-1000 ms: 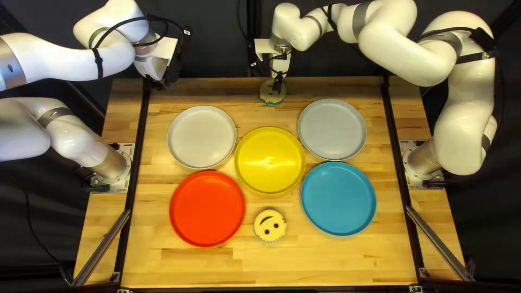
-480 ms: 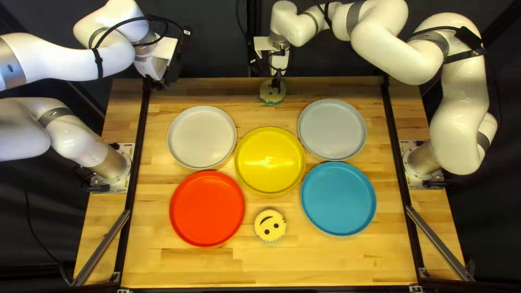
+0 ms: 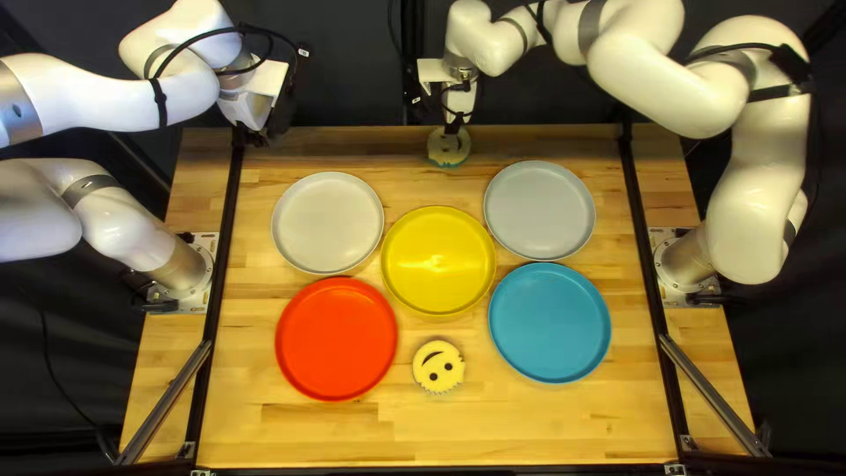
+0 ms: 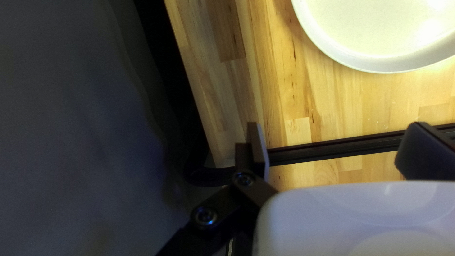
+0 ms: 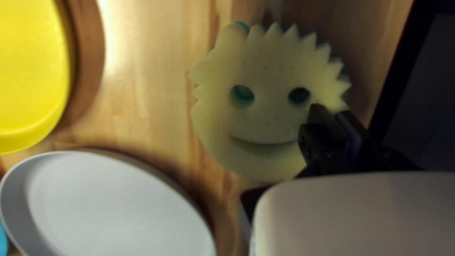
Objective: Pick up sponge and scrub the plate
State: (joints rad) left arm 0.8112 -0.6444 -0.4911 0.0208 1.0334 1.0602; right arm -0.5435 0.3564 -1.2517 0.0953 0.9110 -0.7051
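Well, nearest on the pale wooden surface (image 3: pixel 529 432) lies a round, pale-yellow foam smiley sponge (image 3: pixel 438 368), its eyes and jagged edge toward the near side. Just beyond it sit a round red plate (image 3: pixel 337 339) at its left and a round blue plate (image 3: pixel 550 323) at its right. Between and beyond those two is a round, glossy yellow plate (image 3: pixel 438 260), and farther on are a round off-white plate (image 3: pixel 328 222) at the left and a round light-grey plate (image 3: pixel 539 210) at the right.

Past these, near the surface's far edge, my right gripper (image 3: pixel 452 129) has a second sponge, pale yellow with a teal underside (image 3: pixel 448 148). In the right wrist view its fingers (image 5: pixel 316 124) are drawn close together, pinching the sponge at one side of the face, beside an eye hole and one end of the smile.

My left gripper (image 3: pixel 266 132) hangs over the far left corner. Its own wrist view shows the fingers (image 4: pixel 256 144) spread wide with nothing gripped, and the off-white plate ahead of them. Behind everything hangs a dark cloth curtain (image 3: pixel 352 70).
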